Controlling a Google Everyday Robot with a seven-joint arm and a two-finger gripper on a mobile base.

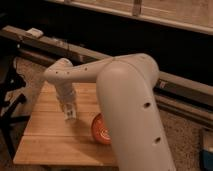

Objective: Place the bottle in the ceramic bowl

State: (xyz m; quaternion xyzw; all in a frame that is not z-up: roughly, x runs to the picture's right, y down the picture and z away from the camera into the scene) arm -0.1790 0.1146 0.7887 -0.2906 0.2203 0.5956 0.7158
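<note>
My white arm reaches from the lower right across the wooden table (45,140). The gripper (70,113) hangs over the table's middle left, pointing down. A small pale white thing sits between its tips and looks like the bottle (70,116), held well above the wood. The orange-red ceramic bowl (100,129) stands on the table just right of the gripper. My forearm hides the bowl's right half. The gripper is a short gap left of the bowl's rim, not over it.
A dark black stand (11,100) is left of the table. A long grey rail (60,47) runs behind it, with a small white object (35,33) on its left end. My big arm link (130,110) covers the table's right side.
</note>
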